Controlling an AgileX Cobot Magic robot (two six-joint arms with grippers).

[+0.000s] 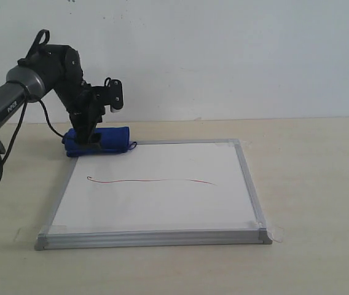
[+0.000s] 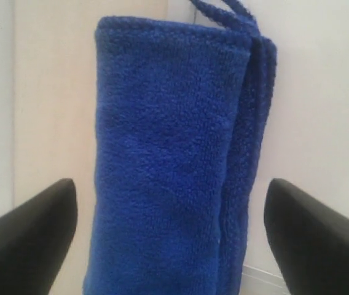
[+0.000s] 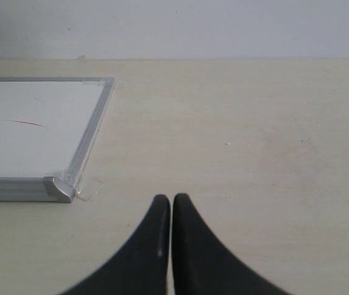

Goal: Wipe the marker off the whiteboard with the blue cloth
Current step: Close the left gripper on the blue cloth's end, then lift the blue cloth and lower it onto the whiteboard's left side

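The whiteboard lies flat on the table, and the marker runs across its middle as a thin dark red line. At the board's far left corner lies the blue cloth, rolled up. My left gripper hangs over the cloth's left end. In the left wrist view the blue cloth runs between the black fingers of my left gripper, which is open with a gap on each side. My right gripper is shut and empty over bare table, beside the whiteboard's near right corner. The marker's end shows there.
The board's silver frame stands slightly above the light wooden table. A white wall rises behind the table. A black cable hangs from the left arm near the cloth.
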